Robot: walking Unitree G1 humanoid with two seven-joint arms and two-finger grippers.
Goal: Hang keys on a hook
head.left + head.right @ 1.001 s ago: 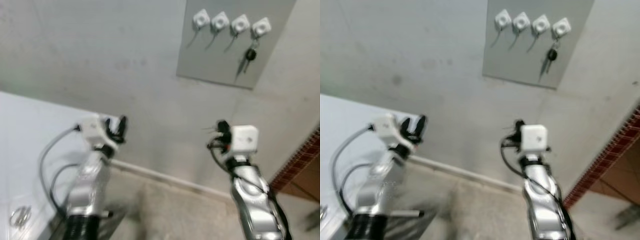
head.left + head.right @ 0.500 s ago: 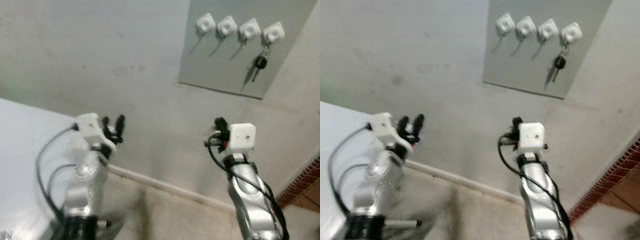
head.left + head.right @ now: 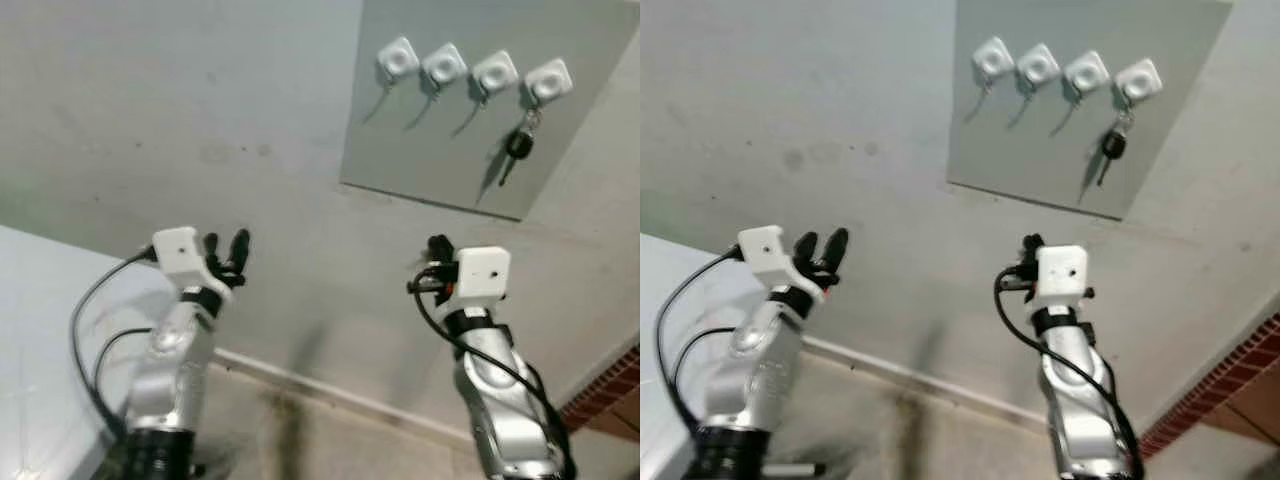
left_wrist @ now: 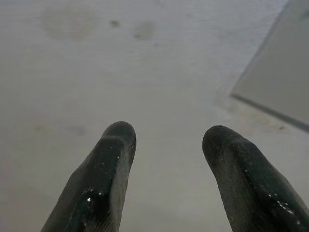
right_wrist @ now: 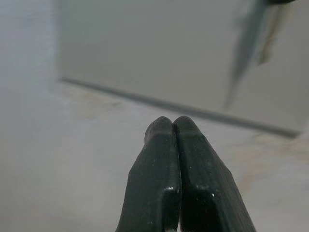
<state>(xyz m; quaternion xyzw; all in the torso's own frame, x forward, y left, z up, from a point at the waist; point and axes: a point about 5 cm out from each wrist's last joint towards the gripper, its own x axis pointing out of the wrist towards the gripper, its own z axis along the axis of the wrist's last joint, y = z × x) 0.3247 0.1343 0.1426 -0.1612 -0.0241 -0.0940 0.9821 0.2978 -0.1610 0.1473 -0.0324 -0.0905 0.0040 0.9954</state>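
Already one set of keys [image 3: 516, 148] is hanging from the hook [image 3: 548, 82] nearest the right edge of the grey wall panel [image 3: 440, 150], a dark fob dangling below the white square mount and touching the panel face. Three more white hooks [image 3: 443, 68] are standing bare in a row toward the panel's left edge.

Right gripper [image 5: 173, 126]: fingers pressed together on another set of keys, hovering below the panel's lower edge, well apart from the hanging keys. Against the frames of a second ago it is sitting slightly higher under the board while the head camera is tilting and drifting, so the panel is showing fuller in view.

Left gripper [image 4: 166, 145]: fingers spread, empty, raised before the bare plaster wall [image 3: 180, 110], near the panel's lower left corner.

Pale countertop [image 3: 40, 330]: lying at the robot's left.

Judgement: the hanging step is still to come; the right gripper is bringing its keys to a free hook.
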